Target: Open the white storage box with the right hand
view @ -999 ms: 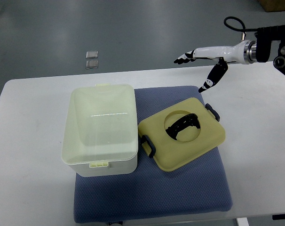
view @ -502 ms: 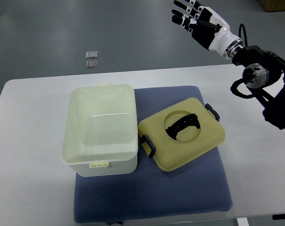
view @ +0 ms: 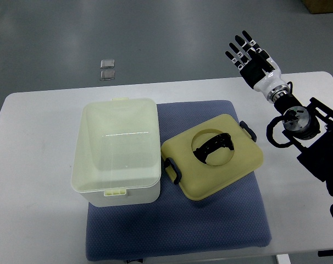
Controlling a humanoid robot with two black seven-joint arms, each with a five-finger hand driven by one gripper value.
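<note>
1. Far left, a white rectangular plastic storage box (view: 116, 151) sits open on the white counter (view: 34, 159), its right side over the blue-grey cushion pad (view: 210, 220).
2. Just beside it on the pad lies the pale yellow lid (view: 213, 155), tilted, with dark clips and a black handle in its round recess.
3. Over on the right, the right hand (view: 253, 58) hovers above the counter's far edge, fingers spread apart, holding nothing, well clear of the lid.
</note>
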